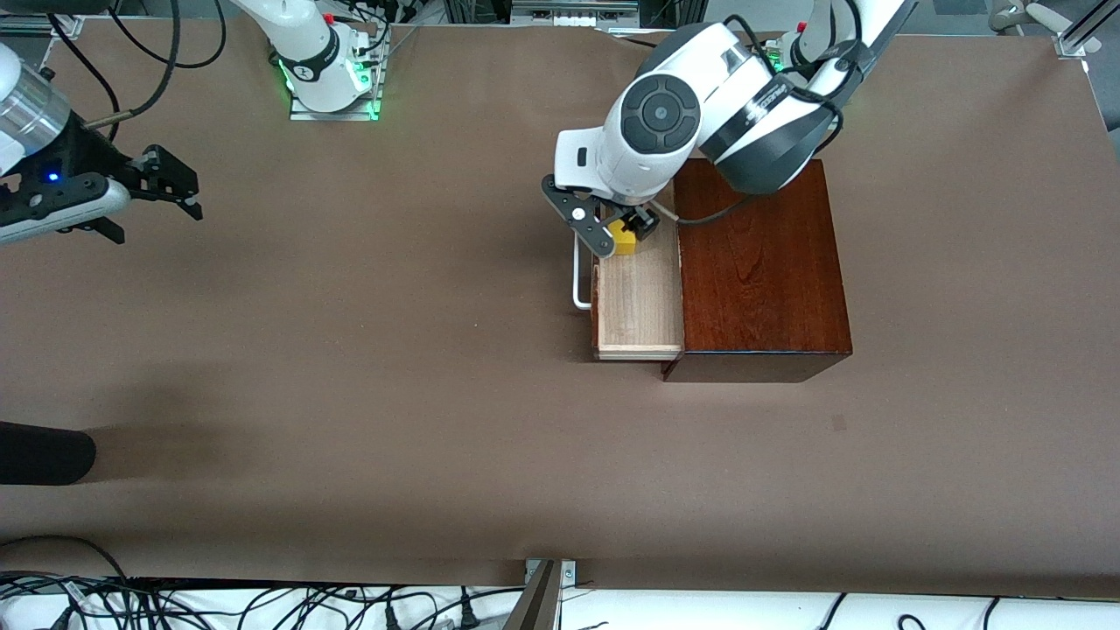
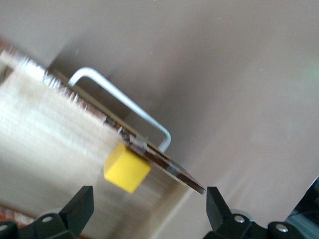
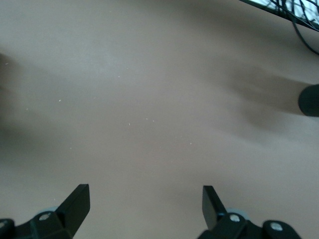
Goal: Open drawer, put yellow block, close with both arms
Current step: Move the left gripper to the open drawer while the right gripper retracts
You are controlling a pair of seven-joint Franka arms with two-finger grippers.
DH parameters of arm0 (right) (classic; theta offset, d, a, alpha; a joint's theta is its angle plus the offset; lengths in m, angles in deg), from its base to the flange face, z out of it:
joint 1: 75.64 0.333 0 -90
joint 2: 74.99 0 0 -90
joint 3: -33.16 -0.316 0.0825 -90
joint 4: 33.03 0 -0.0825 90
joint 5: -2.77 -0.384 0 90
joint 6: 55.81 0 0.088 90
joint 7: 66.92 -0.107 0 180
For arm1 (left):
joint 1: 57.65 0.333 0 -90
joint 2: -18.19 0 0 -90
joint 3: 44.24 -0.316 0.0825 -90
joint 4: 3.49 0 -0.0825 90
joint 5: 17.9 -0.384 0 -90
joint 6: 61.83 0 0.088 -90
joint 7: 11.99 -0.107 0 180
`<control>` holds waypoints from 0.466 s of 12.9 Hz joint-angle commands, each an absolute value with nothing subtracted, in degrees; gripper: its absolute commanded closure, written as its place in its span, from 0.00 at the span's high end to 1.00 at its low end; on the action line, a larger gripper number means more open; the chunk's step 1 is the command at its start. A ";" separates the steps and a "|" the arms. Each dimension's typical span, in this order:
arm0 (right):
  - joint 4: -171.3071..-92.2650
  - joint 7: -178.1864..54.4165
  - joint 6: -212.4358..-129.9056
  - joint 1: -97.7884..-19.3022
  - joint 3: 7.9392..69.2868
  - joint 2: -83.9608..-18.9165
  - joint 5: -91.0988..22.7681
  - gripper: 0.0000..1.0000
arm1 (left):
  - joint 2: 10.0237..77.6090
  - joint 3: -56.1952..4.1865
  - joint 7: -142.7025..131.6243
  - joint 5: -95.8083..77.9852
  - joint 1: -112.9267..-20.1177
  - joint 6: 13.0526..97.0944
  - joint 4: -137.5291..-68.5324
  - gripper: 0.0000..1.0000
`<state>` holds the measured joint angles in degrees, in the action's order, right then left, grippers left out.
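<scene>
The drawer (image 1: 639,302) stands pulled out of the dark reddish-brown box (image 1: 761,262), its white handle (image 1: 577,280) toward the right arm's end of the table. My left gripper (image 1: 624,234) hangs open over the drawer's end farther from the front camera. The yellow block (image 1: 623,238) shows below the fingers. In the left wrist view the yellow block (image 2: 126,168) sits apart from the open left gripper (image 2: 148,194), inside the drawer (image 2: 45,129) against its front panel, by the handle (image 2: 124,99). Whether it rests on the drawer floor I cannot tell. My right gripper (image 1: 179,182) (image 3: 145,191) waits open over bare table.
A dark rounded object (image 1: 44,453) (image 3: 310,99) pokes in at the table edge by the right arm's end, nearer to the front camera. Cables (image 1: 262,604) run along the table's near edge. The arm bases (image 1: 332,83) stand at the far edge.
</scene>
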<state>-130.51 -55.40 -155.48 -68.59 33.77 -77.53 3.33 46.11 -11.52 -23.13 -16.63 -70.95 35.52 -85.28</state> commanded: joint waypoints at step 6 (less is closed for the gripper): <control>-130.41 -61.20 -152.06 -70.99 30.97 -78.95 4.62 1.00 | 56.78 -11.90 -49.76 -21.81 -78.82 55.23 -83.47 1.00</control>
<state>-130.45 -60.40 -153.74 -69.84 31.94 -77.87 4.21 55.98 -11.54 -45.71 -17.74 -76.73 53.64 -85.26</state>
